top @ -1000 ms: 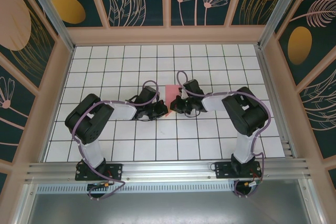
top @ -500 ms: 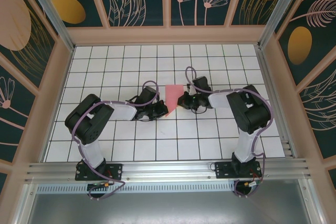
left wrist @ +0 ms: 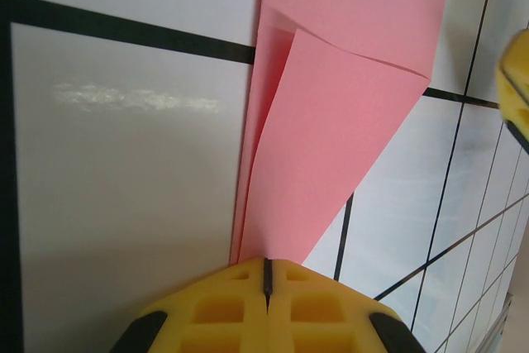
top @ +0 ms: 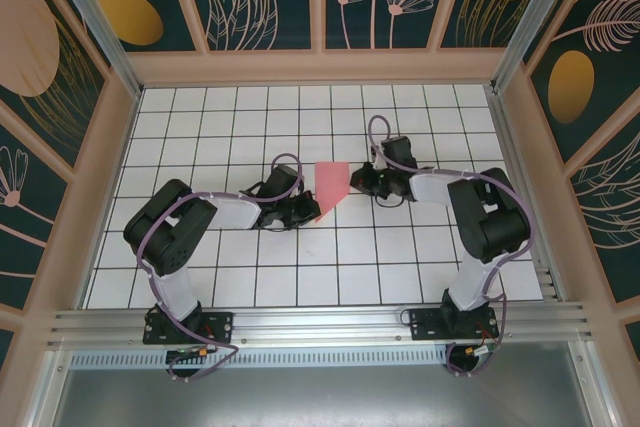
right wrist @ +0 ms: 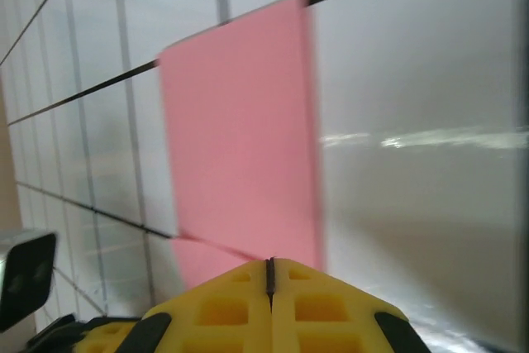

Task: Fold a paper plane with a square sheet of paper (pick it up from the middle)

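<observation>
The square sheet of paper (top: 331,185) is salmon pink and lies folded on the white grid table, tapering to a point at its near-left end. In the left wrist view the paper (left wrist: 331,121) shows overlapping flaps and narrows right down to my left gripper (left wrist: 266,264). The yellow jaws are shut, with their tips on that point. From above, the left gripper (top: 311,213) sits at the paper's near-left tip. My right gripper (top: 359,179) is shut just off the paper's right edge. In its own view the paper (right wrist: 240,146) lies flat ahead of the right gripper (right wrist: 270,264).
The table (top: 300,267) is walled by a wooden frame (top: 320,69) at the back and by side panels. A metal rail (top: 320,325) runs along the near edge by the arm bases. A yellow finger of the right gripper (left wrist: 517,80) shows at the left wrist view's right edge.
The right gripper has slid right and slightly back, off the paper, uncovering more of the pink sheet. The left gripper and the paper's pointed end have stayed put.
</observation>
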Motion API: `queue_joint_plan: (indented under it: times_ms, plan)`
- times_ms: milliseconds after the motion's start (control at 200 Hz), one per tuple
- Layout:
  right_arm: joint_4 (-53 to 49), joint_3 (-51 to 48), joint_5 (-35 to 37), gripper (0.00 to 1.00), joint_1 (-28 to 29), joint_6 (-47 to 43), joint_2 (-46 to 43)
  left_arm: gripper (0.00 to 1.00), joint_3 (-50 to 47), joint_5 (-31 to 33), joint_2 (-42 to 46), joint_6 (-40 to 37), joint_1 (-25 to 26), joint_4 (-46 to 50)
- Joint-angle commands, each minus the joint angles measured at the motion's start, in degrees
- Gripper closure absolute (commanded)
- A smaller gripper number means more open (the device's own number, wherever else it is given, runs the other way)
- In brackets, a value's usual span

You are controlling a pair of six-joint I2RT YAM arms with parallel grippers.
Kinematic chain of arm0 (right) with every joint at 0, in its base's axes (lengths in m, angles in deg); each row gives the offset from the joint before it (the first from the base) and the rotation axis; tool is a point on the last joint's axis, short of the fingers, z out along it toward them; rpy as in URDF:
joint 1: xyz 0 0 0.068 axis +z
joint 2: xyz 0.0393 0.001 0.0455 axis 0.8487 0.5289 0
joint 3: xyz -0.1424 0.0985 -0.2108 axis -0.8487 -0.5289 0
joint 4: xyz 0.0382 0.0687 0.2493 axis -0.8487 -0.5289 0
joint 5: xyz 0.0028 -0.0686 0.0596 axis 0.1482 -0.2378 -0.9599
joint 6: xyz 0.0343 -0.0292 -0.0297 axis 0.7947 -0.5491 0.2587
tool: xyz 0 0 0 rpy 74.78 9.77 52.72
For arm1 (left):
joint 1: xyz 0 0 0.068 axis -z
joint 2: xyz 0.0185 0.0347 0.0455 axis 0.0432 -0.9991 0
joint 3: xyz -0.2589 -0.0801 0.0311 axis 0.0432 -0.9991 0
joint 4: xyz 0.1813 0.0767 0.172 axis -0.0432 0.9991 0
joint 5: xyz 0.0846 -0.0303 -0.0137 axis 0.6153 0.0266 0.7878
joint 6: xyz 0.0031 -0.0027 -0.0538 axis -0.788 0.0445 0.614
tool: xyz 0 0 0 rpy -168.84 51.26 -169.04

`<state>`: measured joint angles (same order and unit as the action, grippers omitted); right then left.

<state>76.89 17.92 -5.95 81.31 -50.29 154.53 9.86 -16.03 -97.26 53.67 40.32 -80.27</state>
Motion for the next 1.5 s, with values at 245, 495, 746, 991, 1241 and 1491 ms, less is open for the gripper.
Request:
queue_joint_plan:
  times_ms: [245,495,746,991,1241,1491]
  plan:
    - [-1.17,2.15,-0.73,1.0,6.37,1.76,5.62,1.0,1.52,1.59,0.13,-3.63,-0.01,5.43]
    - [-4.14,2.86,0.61,1.0,6.29,1.53,7.67,1.0,6.14,-0.72,0.41,-7.79,0.04,4.05]
    - [-4.97,2.93,0.76,1.0,6.29,1.85,8.21,1.0,9.55,-0.38,-4.21,-9.1,0.03,4.8]
    - [-7.27,3.85,1.62,1.0,6.07,2.46,9.69,0.99,8.19,-2.52,-5.66,-8.88,0.03,4.41]
    - [-9.74,4.27,3.37,1.0,5.87,3.87,11.42,0.99,2.54,-3.72,-3.14,-10.42,0.03,4.18]
    - [-10.58,3.88,4.09,1.0,5.69,4.61,11.93,1.0,-2.75,-3.9,-0.67,-10.9,0.12,4.34]
